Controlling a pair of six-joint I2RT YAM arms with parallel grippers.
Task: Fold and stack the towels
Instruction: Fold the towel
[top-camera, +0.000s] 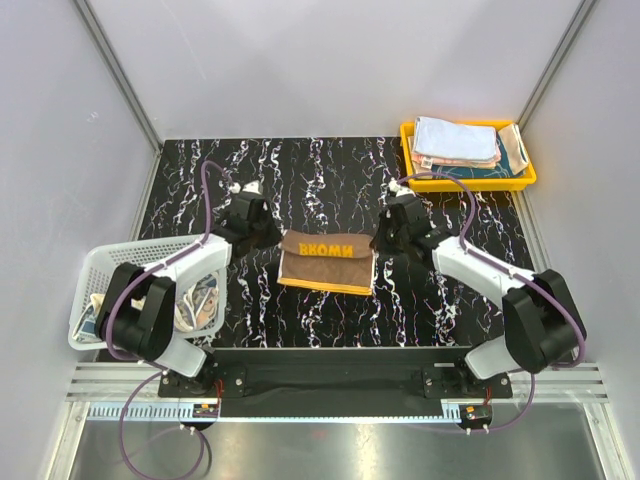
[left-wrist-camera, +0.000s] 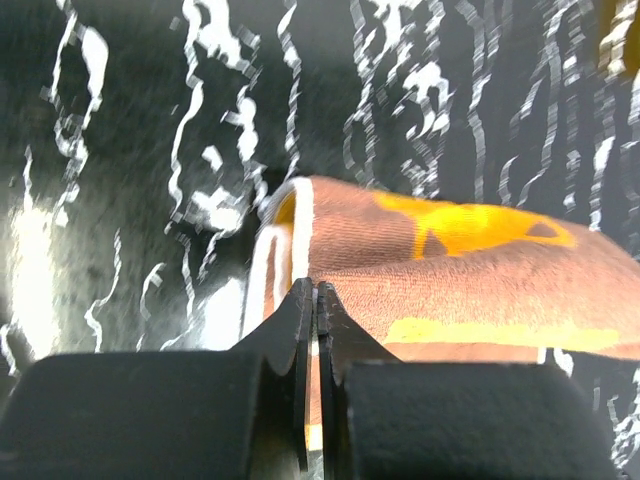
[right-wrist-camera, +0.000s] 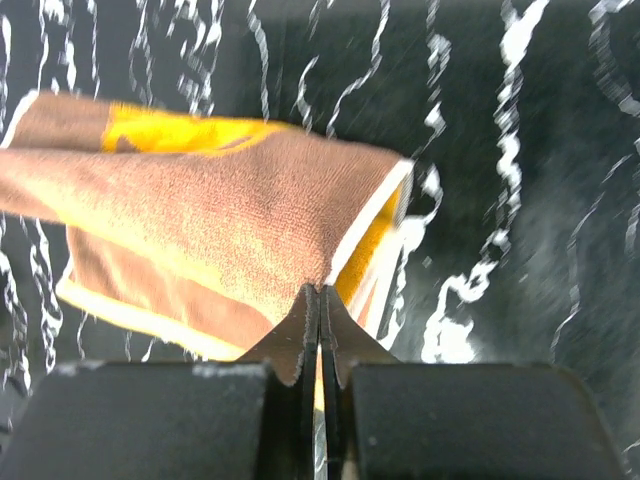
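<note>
A brown towel with yellow lettering lies folded over on the black marbled table, mid-front. My left gripper is at its far left corner and is shut on the towel's edge; in the left wrist view the jaws pinch the brown cloth. My right gripper is at the far right corner, shut on that edge, and the cloth stretches away to the left. Folded towels, white and pink on top, are stacked in the tray. More cloths lie in the basket.
A yellow plastic tray stands at the back right corner. A white mesh basket sits at the front left beside the left arm. White walls close in the table on three sides.
</note>
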